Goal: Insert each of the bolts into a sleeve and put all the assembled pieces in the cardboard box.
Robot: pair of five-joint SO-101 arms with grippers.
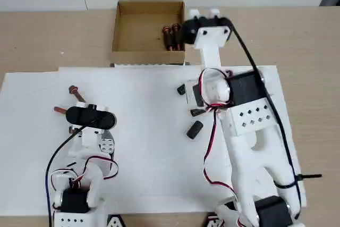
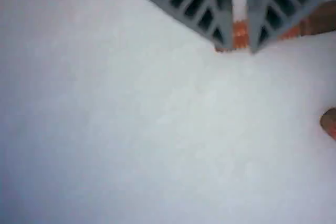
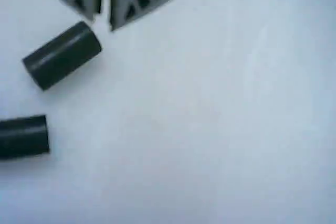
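Bright, even light from above, soft faint shadows on the white sheet [image 1: 143, 147], dim shadow beneath the sleeve [image 3: 62, 55]

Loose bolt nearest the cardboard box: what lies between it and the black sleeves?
Nothing: in the high view, bare white paper runs from the bolt to the sleeves.

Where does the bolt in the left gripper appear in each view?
High view: the bolt pokes out at the white paper's left side.
Left wrist view: between the left gripper's fingers.
Right wrist view: not in it.
Shared landmark: the white paper.
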